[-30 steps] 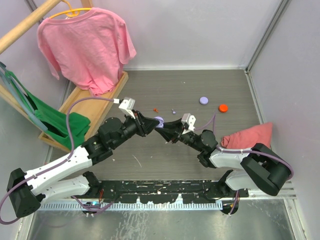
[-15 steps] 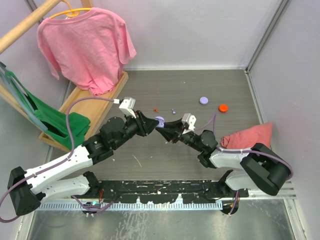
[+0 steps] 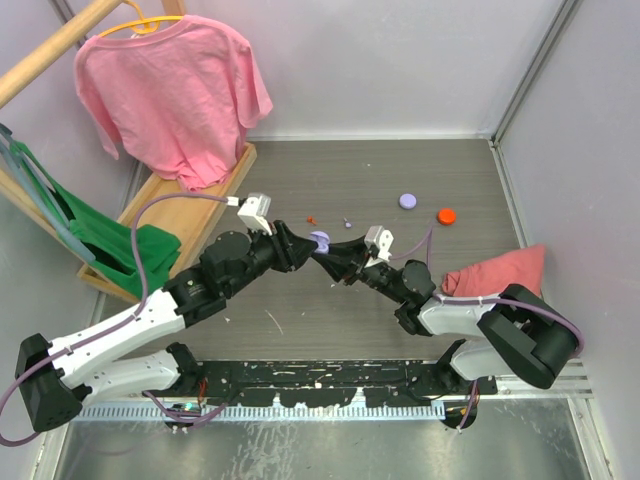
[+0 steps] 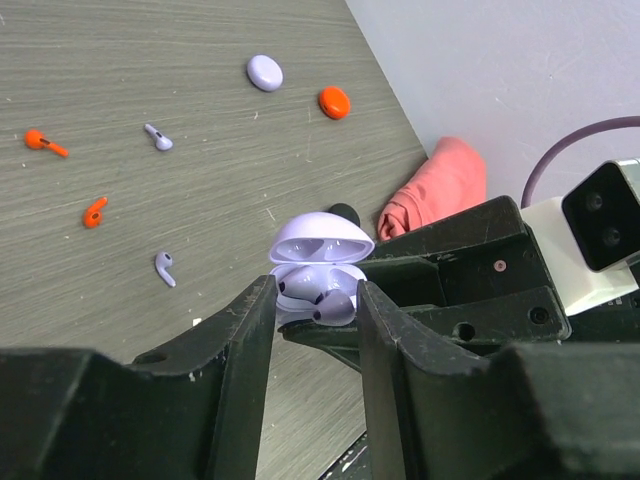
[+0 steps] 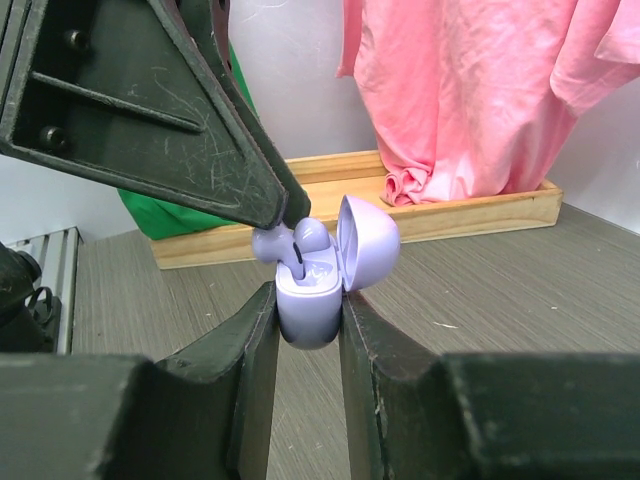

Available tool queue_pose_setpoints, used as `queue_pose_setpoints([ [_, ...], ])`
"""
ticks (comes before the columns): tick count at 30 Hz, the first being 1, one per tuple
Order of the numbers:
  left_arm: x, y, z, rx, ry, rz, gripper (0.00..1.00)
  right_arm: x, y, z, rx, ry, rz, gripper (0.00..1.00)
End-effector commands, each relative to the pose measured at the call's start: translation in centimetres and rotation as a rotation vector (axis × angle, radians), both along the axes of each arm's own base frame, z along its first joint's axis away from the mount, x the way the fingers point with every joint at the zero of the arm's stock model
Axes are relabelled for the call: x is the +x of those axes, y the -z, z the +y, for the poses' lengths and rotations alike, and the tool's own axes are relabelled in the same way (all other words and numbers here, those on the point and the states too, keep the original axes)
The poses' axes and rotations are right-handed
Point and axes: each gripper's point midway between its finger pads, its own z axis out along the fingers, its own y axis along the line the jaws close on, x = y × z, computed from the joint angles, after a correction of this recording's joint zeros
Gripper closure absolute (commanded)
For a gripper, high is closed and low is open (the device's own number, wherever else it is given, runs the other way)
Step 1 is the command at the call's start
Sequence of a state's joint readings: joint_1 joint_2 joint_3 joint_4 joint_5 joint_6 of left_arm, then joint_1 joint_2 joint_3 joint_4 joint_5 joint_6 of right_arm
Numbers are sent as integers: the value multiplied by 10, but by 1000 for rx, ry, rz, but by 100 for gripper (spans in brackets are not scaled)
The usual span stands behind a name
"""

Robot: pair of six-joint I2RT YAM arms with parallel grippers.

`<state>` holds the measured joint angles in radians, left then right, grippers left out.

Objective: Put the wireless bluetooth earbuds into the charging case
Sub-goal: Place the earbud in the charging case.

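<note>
No black earbuds show. A lilac charging case [image 5: 308,300], lid open, is held off the table between my right gripper's [image 5: 308,318] fingers; it also shows in the top view [image 3: 319,240] and the left wrist view [image 4: 320,245]. One lilac earbud [image 5: 313,236] sits in it. My left gripper [image 4: 318,300] meets it from the opposite side, its fingertips opening around a second lilac earbud [image 4: 336,306] that leans out of the case's left well [image 5: 267,244]. A small black round thing [image 4: 344,211] peeks from behind the lid.
On the table beyond lie a lilac disc [image 3: 407,201], an orange disc [image 3: 446,214], two loose lilac earbuds [image 4: 164,268] and two orange ones [image 4: 93,212]. A pink cloth [image 3: 500,270] lies at the right. A wooden tray [image 3: 190,215] with hanging shirts stands at the left.
My left gripper has shifted very slightly at the case. The right gripper and the case have stayed in place.
</note>
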<state>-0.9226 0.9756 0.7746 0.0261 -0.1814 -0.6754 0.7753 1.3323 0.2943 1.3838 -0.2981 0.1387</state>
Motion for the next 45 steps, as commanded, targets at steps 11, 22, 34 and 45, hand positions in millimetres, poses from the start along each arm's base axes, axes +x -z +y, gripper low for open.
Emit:
queue_pose_setpoints([
  [11, -20, -32, -23, -71, 166, -29, 58, -7, -40, -4, 116, -9, -109, 99],
  [22, -34, -32, -33, -93, 230, 4, 58, -5, -39, -3, 113, -8, -106, 99],
  [34, -15, -11, 4, 10, 24, 19, 52, -3, -38, -6, 120, 15, -100, 99],
  [45, -26, -31, -11, -53, 134, -38, 50, -3, -39, -6, 121, 16, -104, 99],
])
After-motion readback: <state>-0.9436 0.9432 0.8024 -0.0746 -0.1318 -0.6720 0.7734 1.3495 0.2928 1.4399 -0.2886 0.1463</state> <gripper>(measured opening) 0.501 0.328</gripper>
